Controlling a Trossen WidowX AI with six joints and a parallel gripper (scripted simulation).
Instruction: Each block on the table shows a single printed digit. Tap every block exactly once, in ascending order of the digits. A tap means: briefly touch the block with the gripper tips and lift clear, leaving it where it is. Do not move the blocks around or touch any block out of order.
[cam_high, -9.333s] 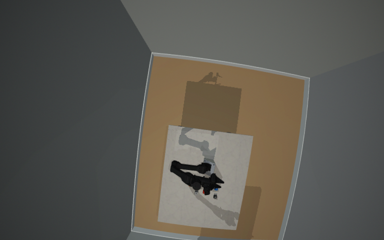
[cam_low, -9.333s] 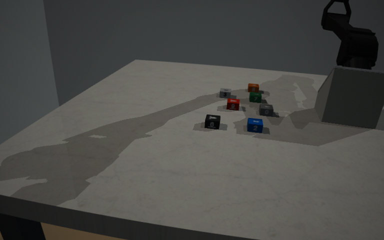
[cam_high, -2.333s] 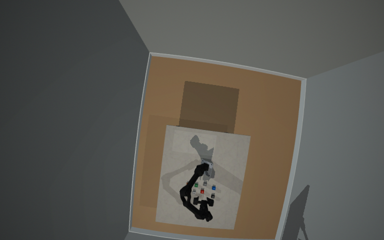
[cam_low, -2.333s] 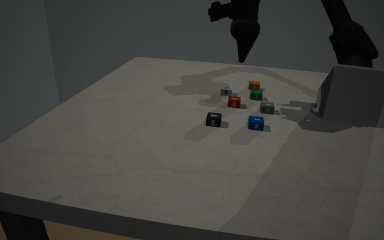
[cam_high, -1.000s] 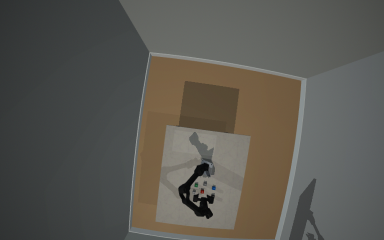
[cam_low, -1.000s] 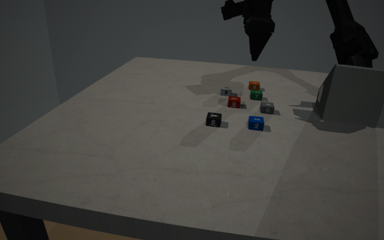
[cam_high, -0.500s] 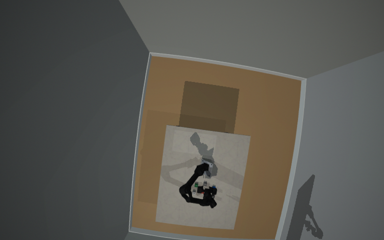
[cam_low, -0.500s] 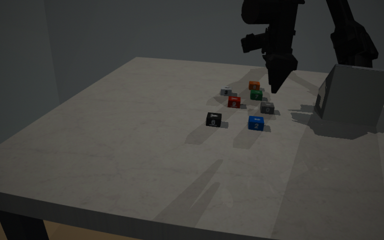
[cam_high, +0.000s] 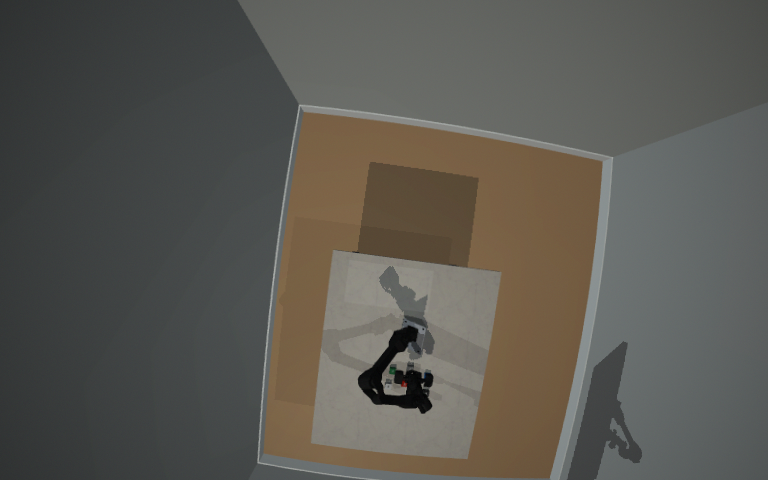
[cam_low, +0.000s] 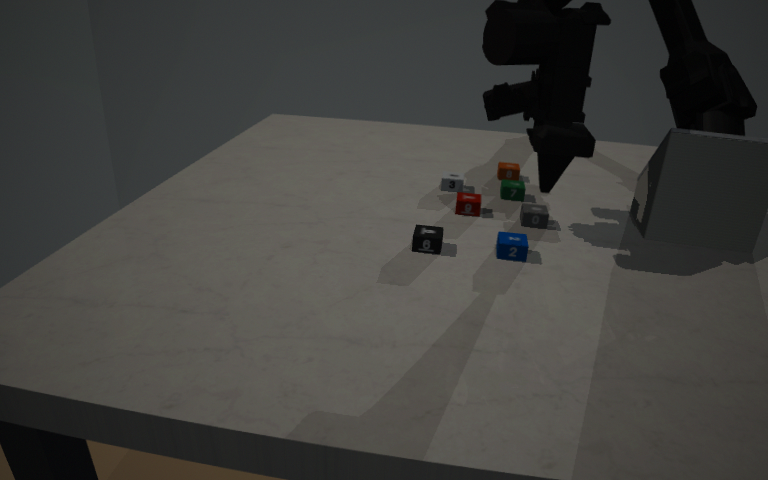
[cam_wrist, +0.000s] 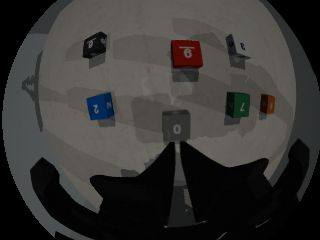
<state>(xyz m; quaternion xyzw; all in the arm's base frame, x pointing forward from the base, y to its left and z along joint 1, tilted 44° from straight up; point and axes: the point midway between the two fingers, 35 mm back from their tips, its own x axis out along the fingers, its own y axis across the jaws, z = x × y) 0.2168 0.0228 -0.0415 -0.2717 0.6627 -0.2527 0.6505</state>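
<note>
My gripper (cam_low: 544, 191) (cam_wrist: 176, 146) is shut with nothing between its tips. The tips are above the table, just above and beside the grey 0 block (cam_low: 534, 217) (cam_wrist: 176, 126). The blue 2 block (cam_low: 512, 249) (cam_wrist: 100, 107) and black 6 block (cam_low: 427, 240) (cam_wrist: 94, 45) are on one side. The red 9 block (cam_low: 468, 204) (cam_wrist: 186, 54) is beyond the grey one in the wrist view. The green 7 block (cam_low: 512, 190) (cam_wrist: 238, 105), white 3 block (cam_low: 452, 183) (cam_wrist: 238, 47) and orange block (cam_low: 508, 171) (cam_wrist: 267, 104) are on the other side; the orange digit looks like 8.
The pale table (cam_high: 362, 424) (cam_low: 226, 316) bears all the blocks. The arm's grey base box (cam_low: 707, 192) stands on the grey block's side of the group. In the top view the arm (cam_high: 385, 362) hides part of the group. Arm shadows cross the table.
</note>
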